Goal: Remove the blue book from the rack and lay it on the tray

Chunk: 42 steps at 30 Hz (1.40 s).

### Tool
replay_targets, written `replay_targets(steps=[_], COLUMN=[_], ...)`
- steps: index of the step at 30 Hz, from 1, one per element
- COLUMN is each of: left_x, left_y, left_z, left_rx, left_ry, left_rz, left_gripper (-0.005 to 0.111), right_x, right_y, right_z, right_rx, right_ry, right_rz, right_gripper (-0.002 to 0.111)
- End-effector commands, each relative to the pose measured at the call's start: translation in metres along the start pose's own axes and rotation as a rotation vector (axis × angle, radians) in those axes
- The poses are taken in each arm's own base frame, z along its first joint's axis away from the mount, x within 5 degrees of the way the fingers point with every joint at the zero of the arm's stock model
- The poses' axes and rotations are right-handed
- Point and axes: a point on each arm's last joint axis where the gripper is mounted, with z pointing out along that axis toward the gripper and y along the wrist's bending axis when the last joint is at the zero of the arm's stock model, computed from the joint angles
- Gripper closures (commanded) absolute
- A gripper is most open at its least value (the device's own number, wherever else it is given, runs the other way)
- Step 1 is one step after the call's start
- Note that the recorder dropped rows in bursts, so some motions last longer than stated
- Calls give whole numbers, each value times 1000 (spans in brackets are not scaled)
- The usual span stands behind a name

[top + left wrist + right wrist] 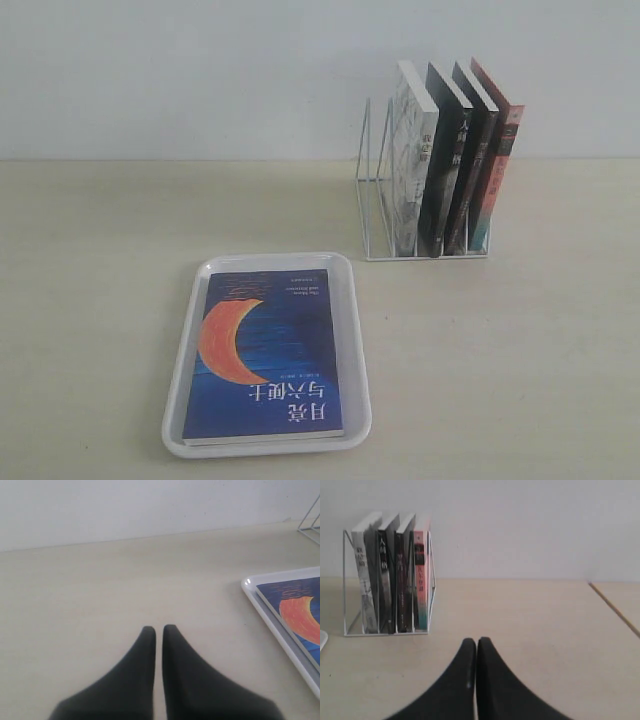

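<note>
The blue book (pixel 265 360), with its orange crescent moon and white characters, lies flat on the white tray (pixel 350 340) at the front of the table. The left wrist view catches a corner of the same blue book (pixel 295 605) and the tray (pixel 272 610). The white wire rack (pixel 375 200) stands behind and to the right, and the rack (pixel 350 620) also shows in the right wrist view. My left gripper (pixel 159 629) is shut and empty over bare table, well apart from the tray. My right gripper (pixel 476 641) is shut and empty, some way from the rack. Neither arm shows in the exterior view.
Several books (pixel 450 160) stand upright in the rack, black-spined ones and a red-orange one at the right end (pixel 421 580). A seam in the tabletop (pixel 615 610) runs past my right gripper. A plain white wall backs the table.
</note>
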Motion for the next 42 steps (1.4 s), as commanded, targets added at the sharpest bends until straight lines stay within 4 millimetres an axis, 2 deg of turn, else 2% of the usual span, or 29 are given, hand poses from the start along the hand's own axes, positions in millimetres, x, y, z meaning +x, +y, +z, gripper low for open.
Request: replay_targets(steps=[1,4,8,25,42], left_x=[-3,-3,-3,-3,-3], left_y=[0,0,0,0,0], left_z=[-1,-1,-1,-1,-1], left_rx=[-3,-3,-3,-3,-3], left_ry=[-22,-22,-22,-22,-22], left_rz=[1,1,1,1,1], left_gripper=[102,102,102,102,102], right_x=[31,48,52,52,52], right_y=[0,0,0,2,2], right_z=[5,11,10,10,10], right_rx=[7,9,11,-21,-22], right_ry=[37,63,107,108,109], right_rz=[89,125,125,42,43], right_gripper=[108,108,108,108,108])
